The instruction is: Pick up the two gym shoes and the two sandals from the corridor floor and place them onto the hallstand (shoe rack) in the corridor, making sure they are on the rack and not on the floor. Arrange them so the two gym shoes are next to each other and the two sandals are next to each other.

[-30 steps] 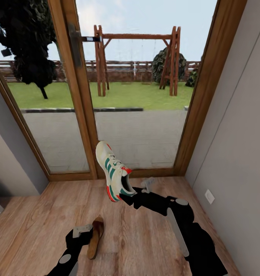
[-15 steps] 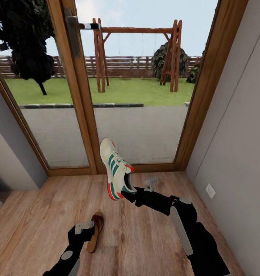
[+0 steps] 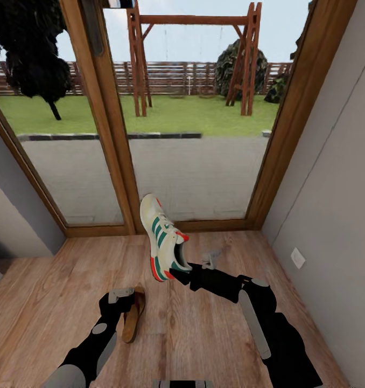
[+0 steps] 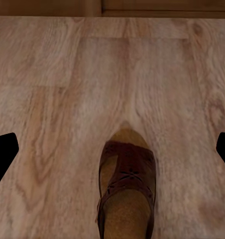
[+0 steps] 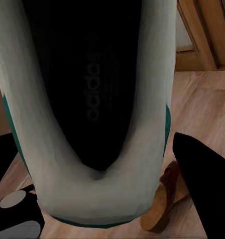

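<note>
Left arm now farther forward, fingers (image 3: 121,296) apart over sandal (image 3: 134,321); right fingers (image 3: 178,275) clamped on gym shoe (image 3: 162,237).

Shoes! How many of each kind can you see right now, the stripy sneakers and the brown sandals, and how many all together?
Gym shoes: 1, the white sneaker with green stripes, held up by the right gripper.
Sandals: 1, the brown sandal, at the left gripper.
Total: 2 shoes in view.

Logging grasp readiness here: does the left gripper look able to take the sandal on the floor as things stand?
Probably yes. The left gripper hangs right beside the sandal, fingers spread to either side of it in the wrist view, with bare floor around. The right gripper holds the gym shoe clear.
</note>
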